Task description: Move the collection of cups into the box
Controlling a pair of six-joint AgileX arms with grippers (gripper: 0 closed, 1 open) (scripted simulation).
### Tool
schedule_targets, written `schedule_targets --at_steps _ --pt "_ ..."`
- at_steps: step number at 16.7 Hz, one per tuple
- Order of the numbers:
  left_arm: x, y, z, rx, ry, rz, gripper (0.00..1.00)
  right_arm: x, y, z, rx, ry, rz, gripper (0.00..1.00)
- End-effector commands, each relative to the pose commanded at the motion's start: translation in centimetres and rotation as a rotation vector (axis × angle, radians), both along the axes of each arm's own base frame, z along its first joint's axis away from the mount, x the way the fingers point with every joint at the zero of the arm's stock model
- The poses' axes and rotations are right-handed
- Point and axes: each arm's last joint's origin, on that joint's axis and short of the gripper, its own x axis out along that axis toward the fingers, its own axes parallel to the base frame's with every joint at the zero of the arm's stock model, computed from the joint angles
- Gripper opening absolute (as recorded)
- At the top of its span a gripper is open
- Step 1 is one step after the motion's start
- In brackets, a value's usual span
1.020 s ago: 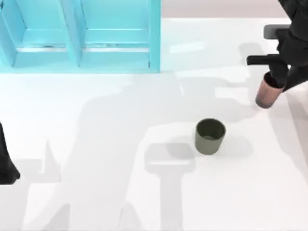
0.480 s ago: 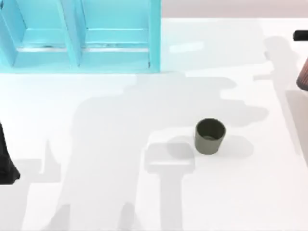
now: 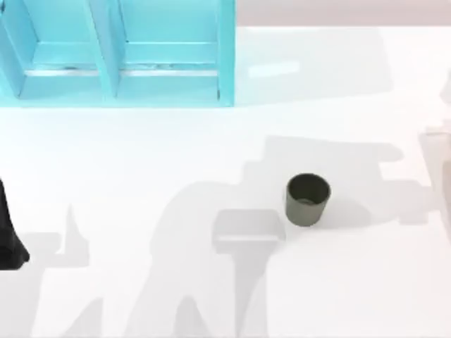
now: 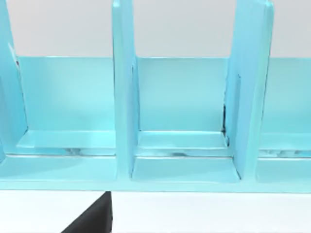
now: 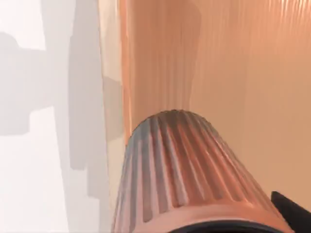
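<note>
1. A second ago the right arm was lifting the pink cup to the far right of the green cup. Half a second ago only a sliver of that cup remained at the top view's right edge. Now arm and cup have left the top view altogether, and only their shadow falls on the counter around the green cup.
2. I judge the first cup to be mid-carry, not yet delivered. The green cup has not moved and has not been handled, so at most half the job is under way.
3. The right wrist view has the pink cup close up. Its wall is ribbed, reddish-pink and flares toward a dark rim, with a smooth orange surface behind it, possibly the box.
4. The right end effector shows as a dark sliver beside the rim. As the cup travelled with it, I take it to be closed on the cup.
5. The green cup stands upright and alone: short, wide, olive and empty.
6. The left arm is parked far left of the green cup, its camera facing a cyan rack.
</note>
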Motion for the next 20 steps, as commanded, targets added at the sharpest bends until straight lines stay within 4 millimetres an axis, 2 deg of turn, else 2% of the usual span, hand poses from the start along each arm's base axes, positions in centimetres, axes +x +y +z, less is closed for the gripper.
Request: schedule_targets --at_steps 2,4,6,8,10,16,20 --pt "0.0 0.0 0.0 0.000 0.000 0.000 1.00 -4.2 -3.5 1.0 -0.012 0.000 0.002 0.00" --pt "0.0 0.0 0.0 0.000 0.000 0.000 1.00 -8.8 -6.1 1.6 -0.025 0.001 0.007 0.00" --pt "0.0 0.0 0.0 0.000 0.000 0.000 1.00 -12.7 -7.6 1.8 -0.039 -0.001 0.008 0.00" --pt "0.0 0.0 0.0 0.000 0.000 0.000 1.00 -15.2 -8.3 1.8 -0.050 -0.001 0.007 0.00" --pt "0.0 0.0 0.0 0.000 0.000 0.000 1.00 -16.1 -8.5 1.8 -0.054 0.000 0.007 0.00" --pt "0.0 0.0 0.0 0.000 0.000 0.000 1.00 -15.9 -8.4 1.3 -0.052 0.000 0.009 0.00" --pt "0.0 0.0 0.0 0.000 0.000 0.000 1.00 -15.9 -8.4 -2.2 -0.055 -0.002 0.002 0.00"
